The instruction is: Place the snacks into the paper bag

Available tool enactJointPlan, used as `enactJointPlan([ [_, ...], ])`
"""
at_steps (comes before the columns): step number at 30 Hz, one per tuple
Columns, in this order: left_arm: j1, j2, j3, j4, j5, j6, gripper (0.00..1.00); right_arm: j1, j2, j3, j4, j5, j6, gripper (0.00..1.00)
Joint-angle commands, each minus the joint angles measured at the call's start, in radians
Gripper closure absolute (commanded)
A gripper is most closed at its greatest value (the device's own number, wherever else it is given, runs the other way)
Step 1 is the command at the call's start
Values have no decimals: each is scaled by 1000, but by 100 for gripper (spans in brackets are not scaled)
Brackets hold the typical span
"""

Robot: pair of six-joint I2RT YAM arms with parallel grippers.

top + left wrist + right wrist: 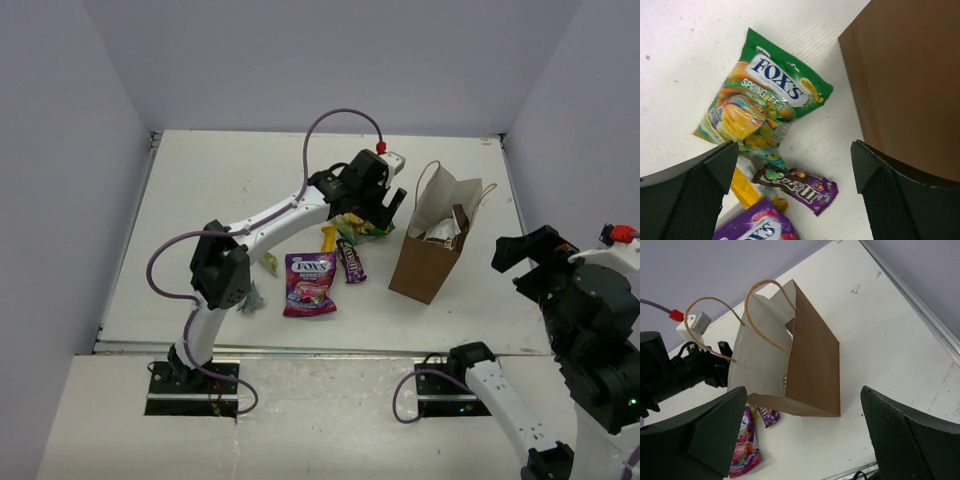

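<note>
The left end effector [795,152] hung released, jaws wide and holding nothing, over a green Fox's Spring Tea candy bag [765,107] lying flat on the white counter [200,200] just beside the upright brown kraft paper bag [425,265]. A purple Fox's pouch [309,283], a yellow bar [328,237] and a dark M&M's packet [797,186] lay nearby. The right end effector [803,392] was likewise released.

purple Fox's pouch [756,228]: cut by bottom edge | paper bag [905,75]: cropped right
</note>
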Motion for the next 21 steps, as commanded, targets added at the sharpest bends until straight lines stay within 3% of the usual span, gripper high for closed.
enactJointPlan([
  [1,-5,39,67,-23,-114,200,0,-4,16,17,-2,-17,-14,1],
  [18,-37,204,85,115,-86,364,0,-6,51,39,-19,-22,-10,1],
  [21,-25,246,98,116,-88,351,14,-4,51,39,-24,-14,-10,1],
])
